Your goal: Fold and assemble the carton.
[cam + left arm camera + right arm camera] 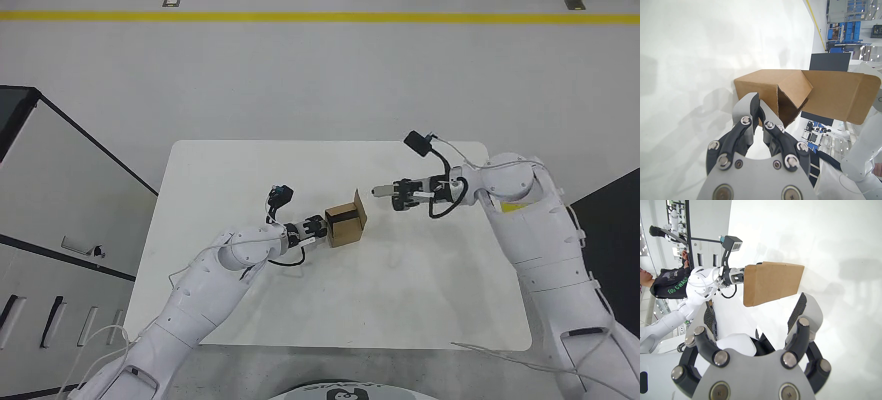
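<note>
Holding the carton at the table's middle, your left claw looks pinched on a flap; right claw hangs spread wide nearby. Body's squared up, end flaps unfolded, so roughly halfway, I'd say.

Brown cardboard carton, partly folded with one end open, sits near the table's middle.

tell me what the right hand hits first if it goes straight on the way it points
Most likely the carton, which sits right ahead of the open right hand; depth is unclear.
</note>
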You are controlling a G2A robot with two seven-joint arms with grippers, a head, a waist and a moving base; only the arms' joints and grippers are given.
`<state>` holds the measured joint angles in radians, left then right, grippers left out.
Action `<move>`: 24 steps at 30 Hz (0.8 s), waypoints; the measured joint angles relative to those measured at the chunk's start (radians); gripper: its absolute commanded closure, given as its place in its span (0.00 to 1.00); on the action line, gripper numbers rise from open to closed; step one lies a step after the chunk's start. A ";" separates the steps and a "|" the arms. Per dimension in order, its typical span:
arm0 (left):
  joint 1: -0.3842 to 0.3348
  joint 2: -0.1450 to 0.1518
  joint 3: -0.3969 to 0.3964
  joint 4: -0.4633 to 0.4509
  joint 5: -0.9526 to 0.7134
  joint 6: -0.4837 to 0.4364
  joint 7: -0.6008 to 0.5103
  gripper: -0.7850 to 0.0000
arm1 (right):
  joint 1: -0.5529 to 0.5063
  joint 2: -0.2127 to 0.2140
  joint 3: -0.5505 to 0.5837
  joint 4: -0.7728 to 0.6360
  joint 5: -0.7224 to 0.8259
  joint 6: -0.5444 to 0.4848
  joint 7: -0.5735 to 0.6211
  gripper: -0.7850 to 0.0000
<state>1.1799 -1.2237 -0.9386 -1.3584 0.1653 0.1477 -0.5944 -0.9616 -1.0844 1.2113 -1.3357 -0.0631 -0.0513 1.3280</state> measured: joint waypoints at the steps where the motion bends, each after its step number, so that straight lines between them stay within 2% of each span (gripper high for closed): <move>1: 0.000 0.000 0.000 0.000 0.000 0.000 0.000 1.00 | -0.001 0.002 0.004 0.004 -0.006 -0.002 0.000 0.29; 3: 0.000 0.000 0.000 0.000 0.000 0.000 0.000 1.00 | -0.005 0.007 0.005 0.010 -0.030 -0.003 -0.007 0.36; 7: 0.000 0.000 0.000 0.000 0.000 0.000 0.000 1.00 | -0.007 0.006 -0.032 0.009 -0.080 -0.003 -0.025 0.46; 11: 0.000 0.000 0.000 0.000 0.000 0.000 0.000 1.00 | 0.010 -0.001 -0.073 0.017 -0.090 -0.006 -0.035 0.47; 24: 0.000 0.000 0.000 0.000 0.000 0.000 0.000 1.00 | 0.085 -0.023 -0.189 0.027 -0.125 -0.016 -0.060 0.62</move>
<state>1.1799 -1.2237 -0.9386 -1.3584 0.1653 0.1477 -0.5944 -0.8770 -1.1070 1.0227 -1.3090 -0.1885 -0.0668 1.2678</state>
